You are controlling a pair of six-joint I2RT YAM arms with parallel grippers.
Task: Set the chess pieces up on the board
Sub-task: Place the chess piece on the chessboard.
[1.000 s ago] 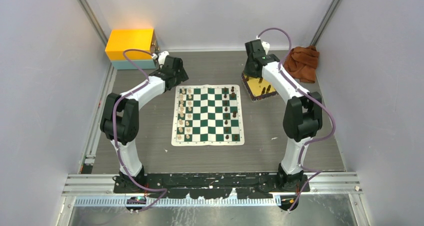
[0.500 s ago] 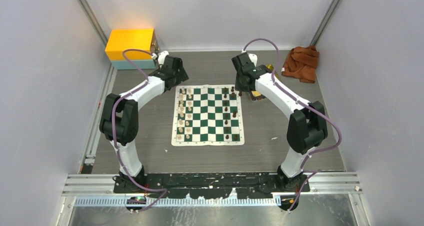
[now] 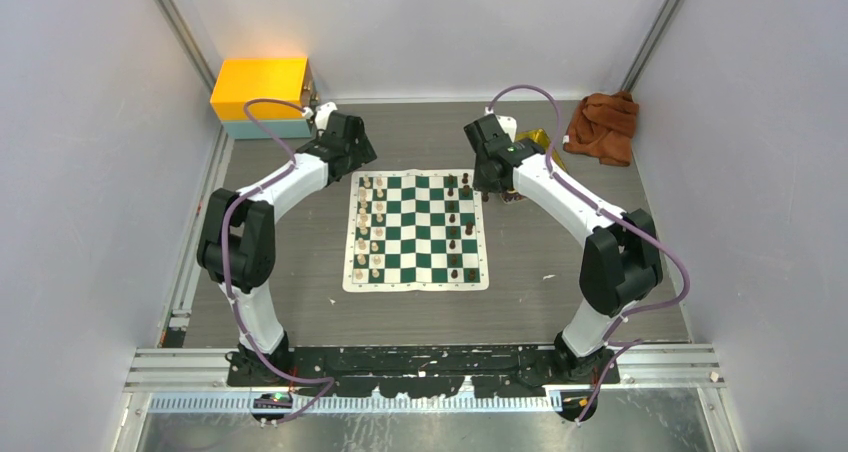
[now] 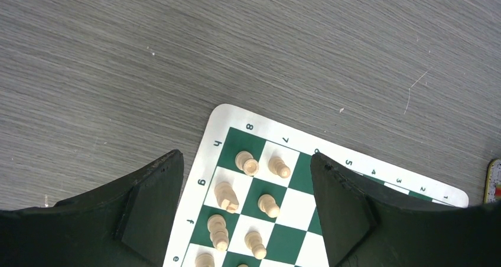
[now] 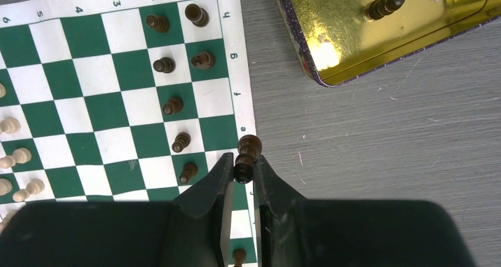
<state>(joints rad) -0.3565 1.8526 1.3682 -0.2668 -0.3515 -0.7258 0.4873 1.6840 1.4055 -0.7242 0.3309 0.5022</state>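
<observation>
Piece in transit: your right claw (image 5: 243, 163) is pinching a dark piece (image 5: 246, 150) in a narrow grip, hanging over the board (image 5: 59, 12) at its right border, beside the e mark.
Change: that arm is swinging in from the gold tray (image 5: 354, 36), where it was hovering a second ago.
Meaning: you are carrying now, probably heading for an open back-rank square beside the standing dark pawns (image 5: 171, 106).
Left claw (image 4: 245, 160): spreading wide, gripping nothing, hovering over the cream pieces (image 4: 224, 196).
Tray: sitting on the bench (image 5: 384, 160), holding at least two dark pieces (image 5: 384, 6).
</observation>
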